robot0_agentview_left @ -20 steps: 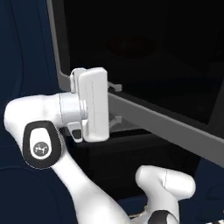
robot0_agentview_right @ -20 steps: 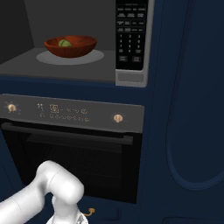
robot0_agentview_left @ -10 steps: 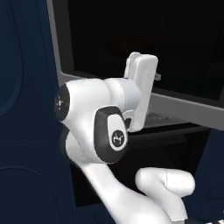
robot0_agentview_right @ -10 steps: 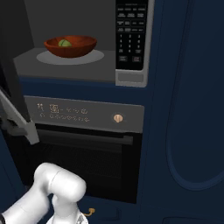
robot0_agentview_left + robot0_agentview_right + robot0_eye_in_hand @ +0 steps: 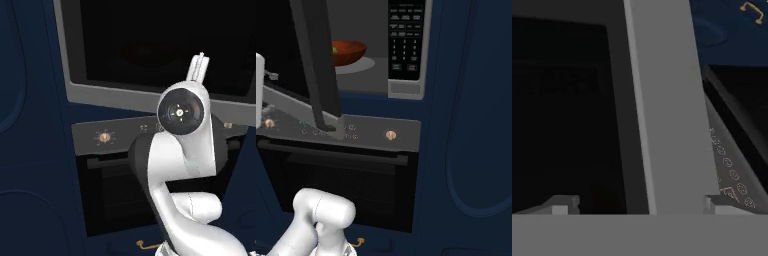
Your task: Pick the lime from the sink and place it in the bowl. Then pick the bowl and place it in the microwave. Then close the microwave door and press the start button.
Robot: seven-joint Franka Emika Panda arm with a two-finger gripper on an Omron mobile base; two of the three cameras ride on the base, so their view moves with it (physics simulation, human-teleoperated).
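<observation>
The left base view looks forward from behind the arm at the outer face of the microwave door (image 5: 150,55), which spans the upper frame, with the oven (image 5: 115,195) below. The right base view faces the same wall from the other side, seeing past the door's edge (image 5: 318,65) into the microwave (image 5: 381,50). The hand view sits very close against the door's grey frame (image 5: 667,100), oven panel at right
</observation>
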